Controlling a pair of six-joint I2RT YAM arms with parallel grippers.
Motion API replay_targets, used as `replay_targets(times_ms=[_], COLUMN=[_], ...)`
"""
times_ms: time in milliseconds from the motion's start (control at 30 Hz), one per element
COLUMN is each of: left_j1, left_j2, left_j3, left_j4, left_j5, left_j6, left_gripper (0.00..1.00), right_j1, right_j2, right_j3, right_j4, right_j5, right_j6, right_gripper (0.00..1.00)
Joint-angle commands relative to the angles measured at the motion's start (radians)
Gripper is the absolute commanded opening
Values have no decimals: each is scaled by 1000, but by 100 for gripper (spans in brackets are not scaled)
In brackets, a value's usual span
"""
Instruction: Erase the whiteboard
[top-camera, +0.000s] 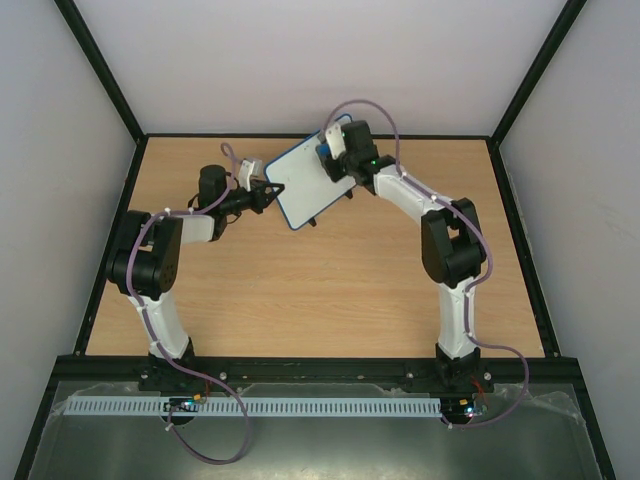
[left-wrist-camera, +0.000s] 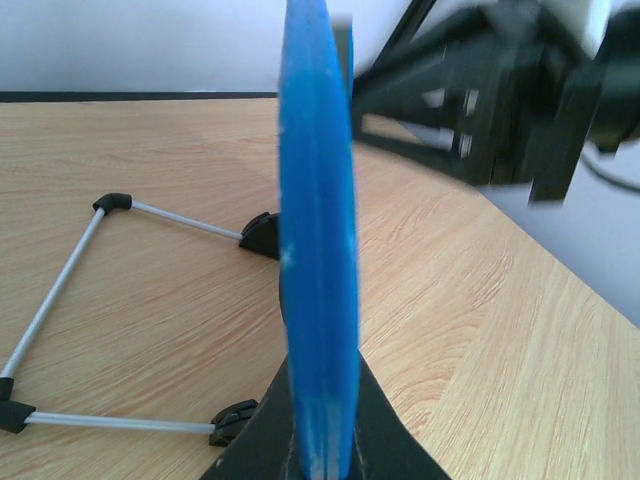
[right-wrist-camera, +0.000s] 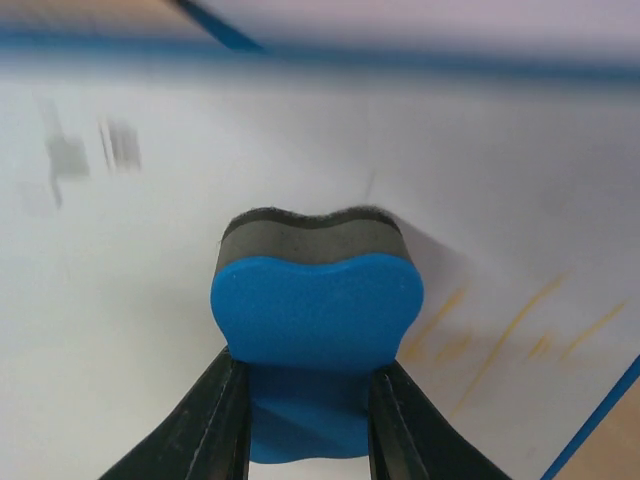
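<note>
Your whiteboard (top-camera: 305, 185) sits at the far middle of the table (top-camera: 320, 300), turned at an angle and held between the two arms. The left gripper (left-wrist-camera: 320, 445) is clamped on its blue frame; from that wrist you see the board edge-on, a blue strip rising from between the fingers. The right gripper (right-wrist-camera: 305, 420) is closed on a blue eraser (right-wrist-camera: 315, 305), whose grey felt face is pressed flat against the white surface.

Near the pad, faint orange strokes (right-wrist-camera: 510, 335) lie to the lower right and grey smudges (right-wrist-camera: 90, 150) to the upper left.

A thin metal-rod stand (left-wrist-camera: 60, 280) with black corner feet rests on the wood just beside the board. The tabletop is light wood grain, enclosed by pale walls (top-camera: 280, 60) with black struts in the corners.

From above, the right wrist covers the middle of the board's right edge, and the eraser shows only as a speck of blue. You cannot tell whether the stand is joined to the board, or whether the board's lower edge touches the table. The grey smudges are too blurred to read, and the right arm in the left wrist view is only a dark blur.
</note>
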Motion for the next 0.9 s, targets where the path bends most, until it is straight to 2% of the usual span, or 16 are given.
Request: replay_targets(times_ms=[0,167,433,567,700,867], left_j1=[-40,-39,-40,-39,-40,-40], left_j2=[45,45,48,51,54,52], left_j3=[-31,-32,-28,-26,-23,-23], left_j4=[-160,-161,-161,-160,-160,-163], left_j5=[107,107,109,109,110,110], left_j6=[2,2,4,4,4,4], left_gripper=[3,3,3,3,3,3], right_j1=[2,2,2,2,2,1], right_j2=[39,44,20,6,-1,-11], right_j3=[164,139,-166,-260,-262,-129], right_j4=[-1,1,102,135,133,82], right_j5=[12,3,-17,-23,-11,-4], right_j6=[-16,-8,-2,0,-4,-7], right_gripper=[2,2,2,2,2,2])
